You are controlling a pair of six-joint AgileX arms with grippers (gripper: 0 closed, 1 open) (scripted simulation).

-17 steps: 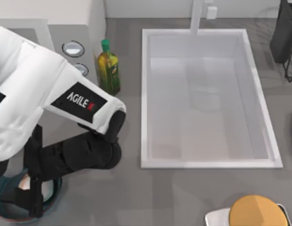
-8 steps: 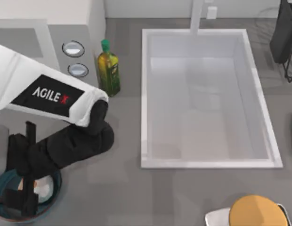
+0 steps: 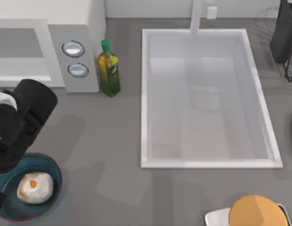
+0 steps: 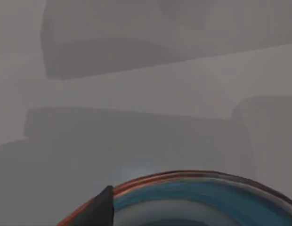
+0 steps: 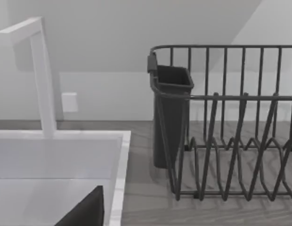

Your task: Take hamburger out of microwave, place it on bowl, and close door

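At the table's left edge our left arm hangs between the microwave and the bowl; whether its pincer is spread or pressed together we cannot tell. The hamburger sits in the dark teal bowl, free of any grip, so we judge the placing done. The microwave cavity stands open, so closing the door remains. Rightward stand an oil bottle and the sink. Our right arm's wrist view faces a dish rack.

Oil bottle beside microwave
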